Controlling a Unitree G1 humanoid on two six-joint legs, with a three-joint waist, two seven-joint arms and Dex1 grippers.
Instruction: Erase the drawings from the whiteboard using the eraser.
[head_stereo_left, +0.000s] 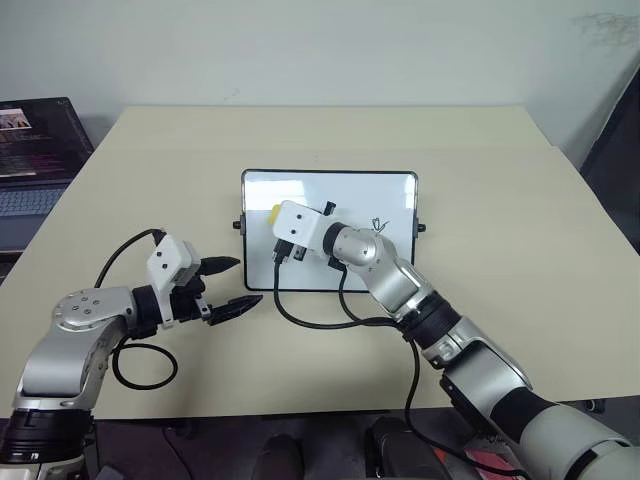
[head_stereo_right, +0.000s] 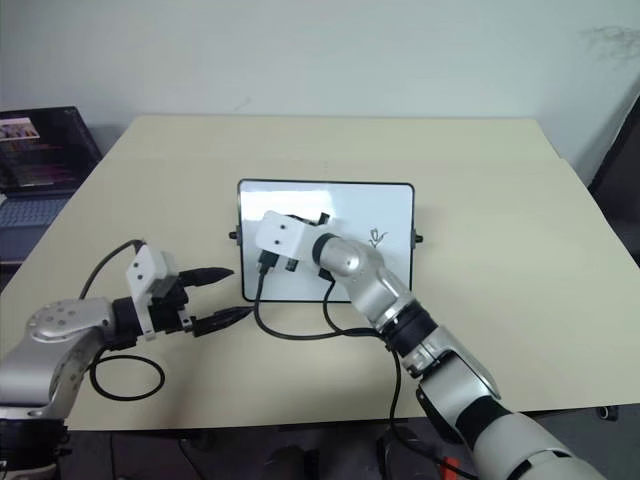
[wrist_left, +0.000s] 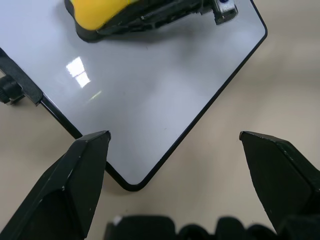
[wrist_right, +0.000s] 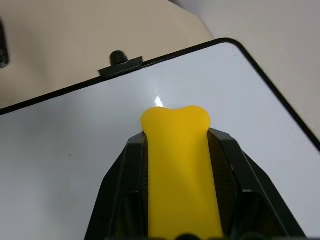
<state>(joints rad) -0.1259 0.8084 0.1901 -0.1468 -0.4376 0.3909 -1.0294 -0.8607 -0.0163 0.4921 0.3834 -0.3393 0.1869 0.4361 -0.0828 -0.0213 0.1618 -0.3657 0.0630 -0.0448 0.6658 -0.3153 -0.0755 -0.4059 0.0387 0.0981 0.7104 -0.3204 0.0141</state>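
The yellow eraser (wrist_right: 180, 170) is pinched by the right gripper (head_stereo_left: 277, 232) over the whiteboard's (head_stereo_left: 300, 185) left half; 1 scribble (head_stereo_left: 375, 225) is seen to its right.

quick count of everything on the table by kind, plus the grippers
whiteboard: 1
eraser: 1
drawing left on the board: 1
grippers: 2, left gripper open, right gripper shut on the eraser
total: 5

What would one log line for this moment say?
right gripper: shut on eraser over whiteboard | left gripper: open | drawing: remains
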